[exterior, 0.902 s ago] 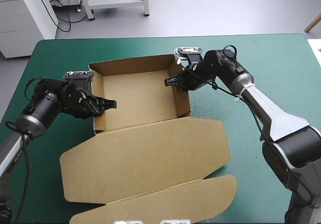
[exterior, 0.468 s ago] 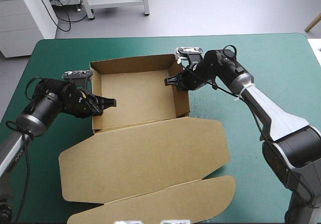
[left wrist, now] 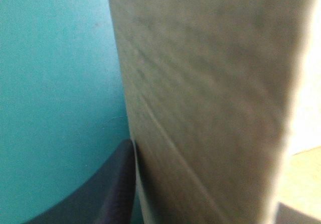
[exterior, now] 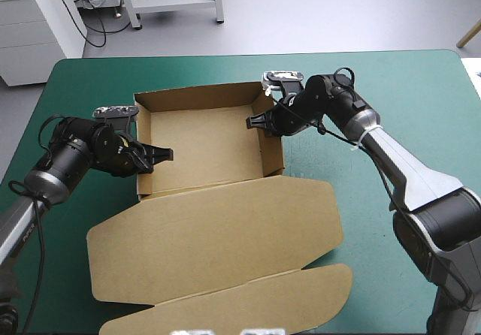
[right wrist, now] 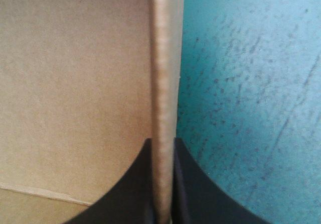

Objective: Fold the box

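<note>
1. the box [exterior: 203, 143] lies on the table's teal-green cover [exterior: 391, 87] and fills the centre and lower half of the high view. it is brown board all over.
2. its upper part is an open tray, set at the centre of the frame and a little toward the upper left. walls stand raised on its far, left and right sides.
3. the lid [exterior: 218, 237] lies flat on the cover below the tray. it joins the tray's near side and spreads wide toward the lower part of the frame.
4. a long narrow flap [exterior: 248, 305] runs along the lid's lower edge and reaches the bottom edge of the frame.
5. the left gripper [exterior: 164, 154] comes in from the left of the frame at mid height. it sits at the tray's left wall [exterior: 143, 136], near that wall's lower corner.
6. in the left wrist view the wall's outer face fills the space ahead of the gripper. one black finger [left wrist: 115, 184] lies against it on the cover side, and the other shows only as a dark corner on the tray side. the jaws pinch the wall between them.
7. the right gripper [exterior: 255, 122] reaches in from the right of the frame to the tray's right wall [exterior: 272, 143], near the tray's upper right corner.
8. in the right wrist view the wall's top edge runs straight away from the gripper between the two black fingers [right wrist: 143, 184]. both touch the board, so the jaws are nearly together and pinch the wall. the tray's inside lies on one side and the cover on the other.
9. the two grippers face each other across the tray, well apart.
</note>
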Available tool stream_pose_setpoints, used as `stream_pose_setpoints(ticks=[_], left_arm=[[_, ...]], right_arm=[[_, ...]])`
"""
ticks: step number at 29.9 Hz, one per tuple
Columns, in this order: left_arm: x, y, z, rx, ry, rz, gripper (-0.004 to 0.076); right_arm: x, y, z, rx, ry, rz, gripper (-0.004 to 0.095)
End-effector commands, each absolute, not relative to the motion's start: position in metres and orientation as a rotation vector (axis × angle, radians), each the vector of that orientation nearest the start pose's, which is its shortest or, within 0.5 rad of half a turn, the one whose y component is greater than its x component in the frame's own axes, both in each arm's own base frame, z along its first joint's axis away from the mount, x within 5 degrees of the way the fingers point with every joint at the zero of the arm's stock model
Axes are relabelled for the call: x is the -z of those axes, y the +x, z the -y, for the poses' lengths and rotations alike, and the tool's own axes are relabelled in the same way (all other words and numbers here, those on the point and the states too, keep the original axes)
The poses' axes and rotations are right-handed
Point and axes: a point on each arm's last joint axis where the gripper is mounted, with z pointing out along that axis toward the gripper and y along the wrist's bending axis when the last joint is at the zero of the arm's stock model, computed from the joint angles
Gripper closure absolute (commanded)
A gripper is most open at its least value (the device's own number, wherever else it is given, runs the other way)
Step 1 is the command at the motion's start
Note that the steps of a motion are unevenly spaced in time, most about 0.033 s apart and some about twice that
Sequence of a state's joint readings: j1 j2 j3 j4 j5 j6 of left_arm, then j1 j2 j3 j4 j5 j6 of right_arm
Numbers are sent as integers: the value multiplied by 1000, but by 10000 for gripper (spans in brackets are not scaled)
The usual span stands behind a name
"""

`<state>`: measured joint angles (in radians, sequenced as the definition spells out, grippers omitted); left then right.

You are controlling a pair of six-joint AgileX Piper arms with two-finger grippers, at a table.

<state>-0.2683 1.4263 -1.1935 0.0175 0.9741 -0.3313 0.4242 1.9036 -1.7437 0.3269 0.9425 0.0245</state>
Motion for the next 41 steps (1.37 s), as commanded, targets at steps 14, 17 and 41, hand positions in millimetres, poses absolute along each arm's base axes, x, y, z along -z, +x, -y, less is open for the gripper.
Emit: stream_pose_setpoints(ticks=[14, 17, 41], left_arm=[[-347, 276, 79, 200, -8, -2616, 303], [-355, 276, 82, 246, 21, -2603, 303], [-365, 271, 83, 271, 54, -2596, 304]], right_arm=[[-344, 369, -197, -629, -358, -2502, 926], [-344, 369, -197, -629, -353, -2504, 925], [-342, 370, -192, -560, -326, -2529, 926]])
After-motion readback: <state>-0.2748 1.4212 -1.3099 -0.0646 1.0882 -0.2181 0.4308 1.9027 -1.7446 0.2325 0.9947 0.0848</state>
